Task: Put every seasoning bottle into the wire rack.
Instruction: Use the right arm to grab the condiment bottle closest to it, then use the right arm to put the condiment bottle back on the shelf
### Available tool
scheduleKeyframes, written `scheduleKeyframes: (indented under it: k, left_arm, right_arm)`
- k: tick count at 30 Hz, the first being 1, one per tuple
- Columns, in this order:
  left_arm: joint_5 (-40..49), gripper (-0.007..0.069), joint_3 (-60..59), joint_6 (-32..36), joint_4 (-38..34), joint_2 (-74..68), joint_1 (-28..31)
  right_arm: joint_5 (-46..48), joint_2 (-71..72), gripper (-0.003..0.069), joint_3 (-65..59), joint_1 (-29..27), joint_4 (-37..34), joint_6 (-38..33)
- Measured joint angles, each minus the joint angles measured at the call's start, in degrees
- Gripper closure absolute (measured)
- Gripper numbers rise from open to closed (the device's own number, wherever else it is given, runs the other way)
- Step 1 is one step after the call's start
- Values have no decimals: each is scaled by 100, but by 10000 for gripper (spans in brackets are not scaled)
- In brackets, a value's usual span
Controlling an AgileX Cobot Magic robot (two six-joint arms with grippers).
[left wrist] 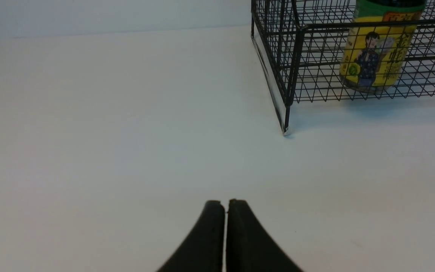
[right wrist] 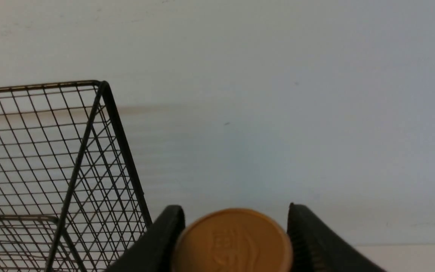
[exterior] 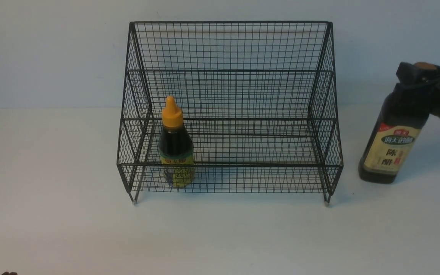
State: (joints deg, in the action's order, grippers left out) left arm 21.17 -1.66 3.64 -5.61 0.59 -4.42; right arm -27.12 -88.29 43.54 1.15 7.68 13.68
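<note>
The wire rack [exterior: 229, 164] stands mid-table. The small squeeze bottle [exterior: 176, 152] with orange cap and yellow label stands upright on the rack's lower tier, near its left end; it also shows in the left wrist view [left wrist: 376, 56]. The tall bottle [exterior: 393, 141] with cream label leans on the table right of the rack, outside it. My right gripper [exterior: 414, 74] is shut around its neck, and the tan cap [right wrist: 232, 241] sits between the fingers [right wrist: 168, 234]. My left gripper [left wrist: 225, 202] is shut and empty, low over bare table left of and in front of the rack's corner [left wrist: 289, 75].
A pale wall runs close behind the rack. The rack's right side [right wrist: 104, 98] is beside the held bottle. White table surface [exterior: 52, 191] spreads left of and in front of the rack.
</note>
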Motion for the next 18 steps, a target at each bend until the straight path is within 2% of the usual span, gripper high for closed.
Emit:
scheduleKeyframes:
  k: [5, 10, 18]
  left_arm:
    - [0, 629, 0, 0, 0, 0, 0]
    - [0, 629, 0, 0, 0, 0, 0]
    - [0, 629, 0, 0, 0, 0, 0]
  right_arm:
    - [313, 124, 338, 77, 0, 186, 24]
    - [1433, 720, 338, 378, 115, 491, 41]
    - [2369, 1468, 338, 1349, 622, 511, 34]
